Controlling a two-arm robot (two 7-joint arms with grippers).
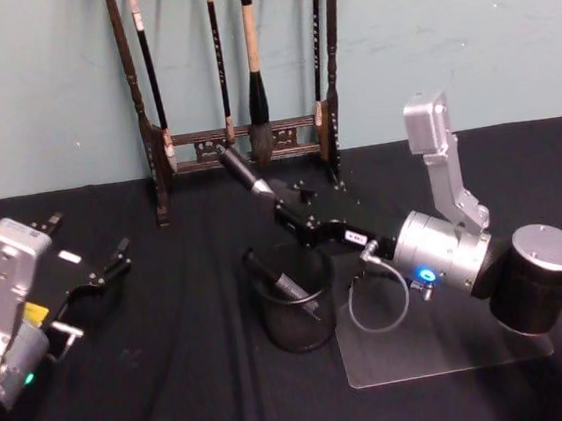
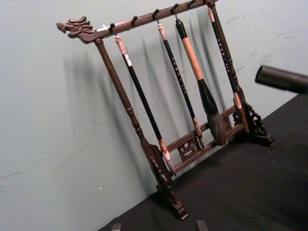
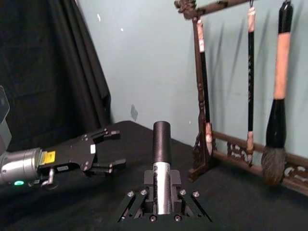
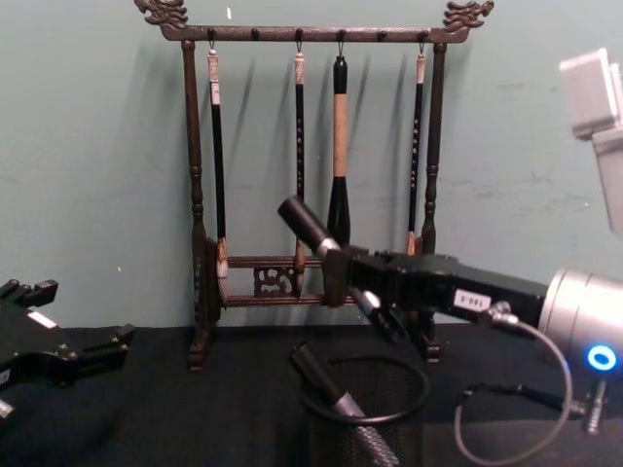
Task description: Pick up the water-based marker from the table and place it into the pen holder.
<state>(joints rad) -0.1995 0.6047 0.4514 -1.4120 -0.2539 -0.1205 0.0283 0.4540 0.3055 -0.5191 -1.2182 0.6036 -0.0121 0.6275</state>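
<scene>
Pen holder: your black mesh pen holder [image 1: 294,315] stands on the dark tabletop [image 1: 181,402] nearest you, just beside a clear plastic sheet [image 1: 446,349]. One dark marker-like pen [image 1: 287,285] already leans inside it, its cap up against the rim.

Right gripper: your right gripper [image 1: 278,203] hangs above and just behind the holder, reaching in from the right.

Marker: the water-based marker [image 3: 162,166] sits clamped between the right fingers [image 3: 177,185], which close on its silver barrel. Its black capped end juts out past the fingertips, tilted up toward the rack. It is off the tabletop and not in the holder.

Left gripper: your left gripper [image 1: 107,274] rests low over the tabletop at the left, well apart from the holder. Its fingers stand parted with nothing between them.

Brush rack: the wooden brush rack [image 4: 316,156] with dragon-carved ends stands farthest back against the wall, four brushes hanging from it.

Hard to see: in the chest view the holder's lower half is cut off, and you cannot make out the marker's tip end, hidden inside the gripper.
</scene>
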